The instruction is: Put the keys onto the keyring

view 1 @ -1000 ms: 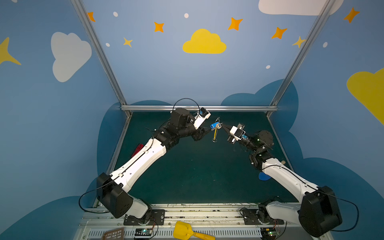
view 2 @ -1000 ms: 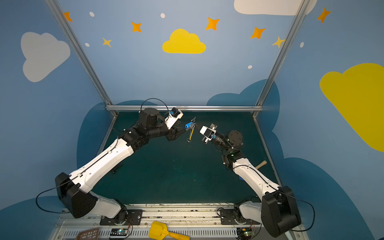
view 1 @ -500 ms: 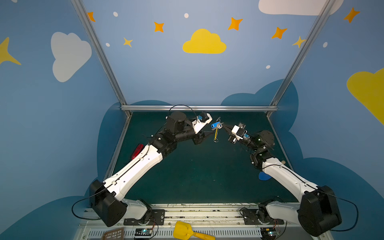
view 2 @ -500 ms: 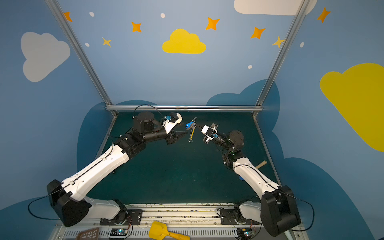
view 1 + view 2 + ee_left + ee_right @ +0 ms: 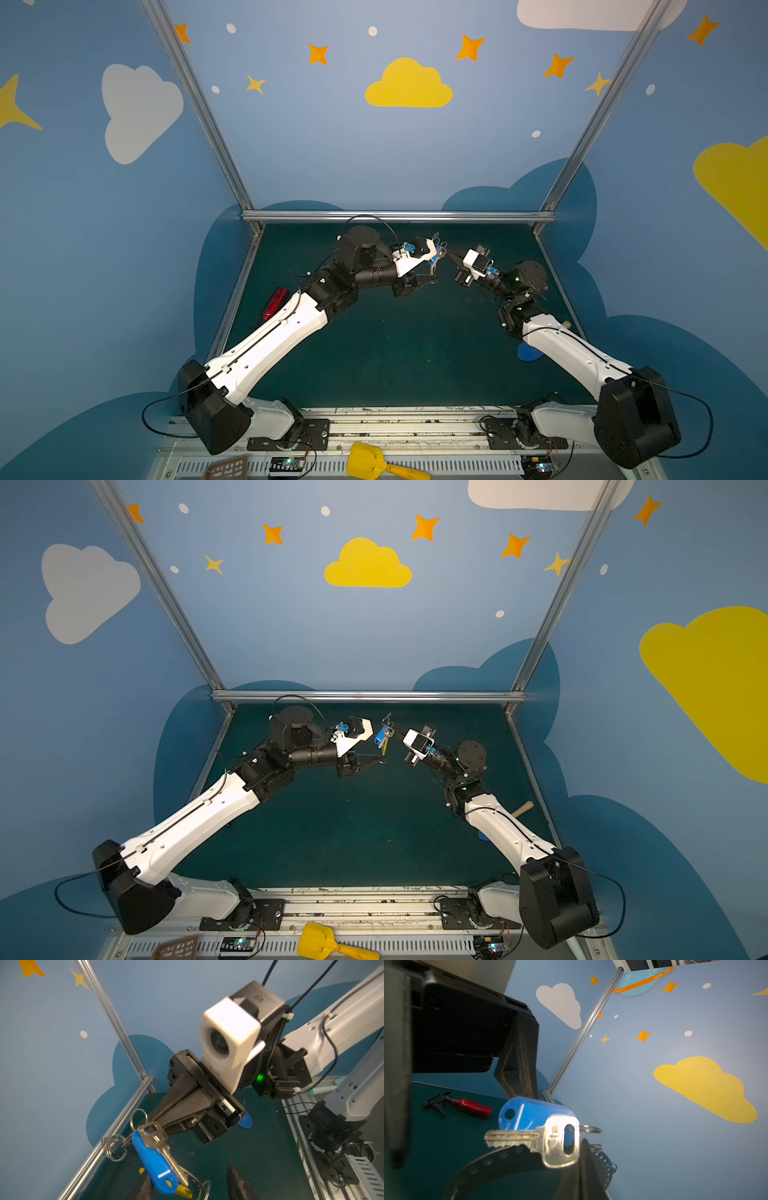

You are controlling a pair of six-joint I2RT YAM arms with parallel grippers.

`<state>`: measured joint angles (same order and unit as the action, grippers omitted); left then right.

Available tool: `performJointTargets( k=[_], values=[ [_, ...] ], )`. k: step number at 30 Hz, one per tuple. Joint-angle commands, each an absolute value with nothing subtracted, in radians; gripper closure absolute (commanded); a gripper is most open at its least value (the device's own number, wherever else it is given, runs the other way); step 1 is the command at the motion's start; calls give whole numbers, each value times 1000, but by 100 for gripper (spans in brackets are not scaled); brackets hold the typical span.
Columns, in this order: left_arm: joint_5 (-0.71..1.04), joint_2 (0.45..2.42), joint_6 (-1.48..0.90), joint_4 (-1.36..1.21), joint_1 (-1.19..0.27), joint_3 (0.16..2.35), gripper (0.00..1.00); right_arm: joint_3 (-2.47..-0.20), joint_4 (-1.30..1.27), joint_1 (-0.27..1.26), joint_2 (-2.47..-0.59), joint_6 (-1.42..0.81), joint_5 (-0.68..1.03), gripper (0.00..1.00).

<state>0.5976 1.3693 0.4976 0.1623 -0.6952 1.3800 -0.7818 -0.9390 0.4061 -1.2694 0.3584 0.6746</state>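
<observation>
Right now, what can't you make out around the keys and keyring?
Left wrist view: keyring cut off by the bottom edge.
Right wrist view: keyring blurred, partly behind the keys.
Left wrist view: key head covers where the right gripper pinches.
Both top views: keyring too small to trace.
So: whether the keys are threaded on it, cannot tell.

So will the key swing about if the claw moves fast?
Probably yes: the key hangs loose with its blue tag on a small ring at the shut right claw, so it likely swings and twists. It looks like stiff metal, so it shouldn't bend. Smooth and thin, it may slip from a pinch.
</observation>
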Motion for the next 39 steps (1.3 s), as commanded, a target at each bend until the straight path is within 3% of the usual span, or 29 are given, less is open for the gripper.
performJointTargets(
  k=[1, 16, 28, 39],
  values=[
    [664, 1375, 507, 217, -703, 1434, 44, -793, -979, 399, -1276, 342, 676, 100],
    [712, 1468, 506, 356, -748, 1569, 38, -788, -1009, 399, -1299, 330, 688, 100],
    [402, 1310, 523, 256, -734, 1414, 42, -792, -1046, 383, -1316, 313, 700, 100],
    [272, 1380, 500, 241, -718, 1468, 53, -787, -1083, 377, -1305, 282, 786, 100]
  ],
)
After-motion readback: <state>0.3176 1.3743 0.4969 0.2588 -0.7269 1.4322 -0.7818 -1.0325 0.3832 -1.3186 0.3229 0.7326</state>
